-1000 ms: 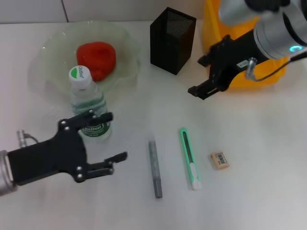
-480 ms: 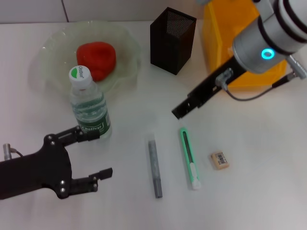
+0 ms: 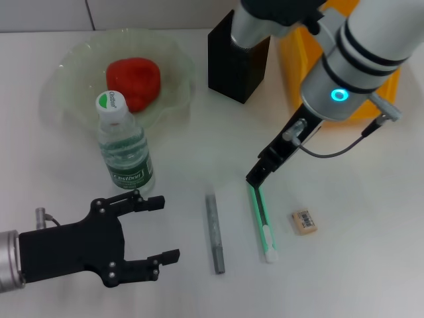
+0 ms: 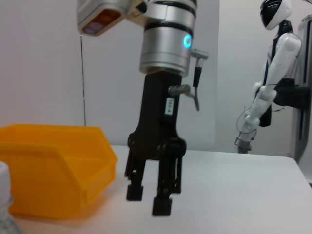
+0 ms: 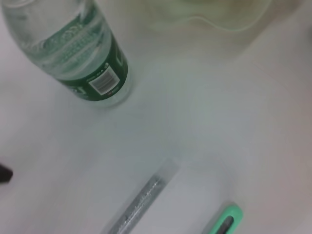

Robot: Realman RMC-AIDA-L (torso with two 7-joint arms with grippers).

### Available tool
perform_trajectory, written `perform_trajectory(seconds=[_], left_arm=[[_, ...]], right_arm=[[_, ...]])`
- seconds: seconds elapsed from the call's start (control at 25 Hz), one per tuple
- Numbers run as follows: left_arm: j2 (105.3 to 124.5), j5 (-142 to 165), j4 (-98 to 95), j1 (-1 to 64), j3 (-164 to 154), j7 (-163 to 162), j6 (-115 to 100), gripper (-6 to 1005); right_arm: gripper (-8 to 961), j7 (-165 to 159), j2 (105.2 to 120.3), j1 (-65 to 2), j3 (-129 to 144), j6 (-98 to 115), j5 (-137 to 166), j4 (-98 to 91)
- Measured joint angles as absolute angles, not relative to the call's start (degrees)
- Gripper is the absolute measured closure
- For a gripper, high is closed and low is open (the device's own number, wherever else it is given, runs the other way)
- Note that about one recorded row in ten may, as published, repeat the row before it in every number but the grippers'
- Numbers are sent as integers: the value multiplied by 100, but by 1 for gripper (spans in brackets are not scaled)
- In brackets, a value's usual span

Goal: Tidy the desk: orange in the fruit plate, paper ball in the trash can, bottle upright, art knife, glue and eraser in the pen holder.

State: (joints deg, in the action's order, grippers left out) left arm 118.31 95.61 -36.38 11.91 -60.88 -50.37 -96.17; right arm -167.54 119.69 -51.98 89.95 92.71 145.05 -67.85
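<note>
Head view shows the green art knife [image 3: 261,220] lying flat on the white desk [image 3: 371,199], with the right gripper [image 3: 256,177] poised right at its far end, fingers parted wide and clasping nothing. The grey glue stick [image 3: 214,232] lies just left of the knife, the eraser [image 3: 303,221] just right of it. The water bottle [image 3: 124,147] stands upright near the fruit plate [image 3: 73,73], which holds the orange [image 3: 134,82]. The black mesh pen holder [image 3: 233,63] stands behind, beside a yellow bin [image 3: 298,59]. The left gripper [image 3: 158,228] hovers low at the desk's near left, fingers spread wide and empty
</note>
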Motion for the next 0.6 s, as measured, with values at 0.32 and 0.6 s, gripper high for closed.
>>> perform_trajectory(seconds=[0.32,0.6], left_arm=[[11826,9685,-3528,1319,-6081,-5033,-9535,187],[11825,9703,-3530,1319,-6086,-4995,-9534,189]], right_arm=[[186,-16949,11998,-5718,9108,9011,14310,-5719],[186,-16952,11998,-5980,9206,8697,14292,-5041]])
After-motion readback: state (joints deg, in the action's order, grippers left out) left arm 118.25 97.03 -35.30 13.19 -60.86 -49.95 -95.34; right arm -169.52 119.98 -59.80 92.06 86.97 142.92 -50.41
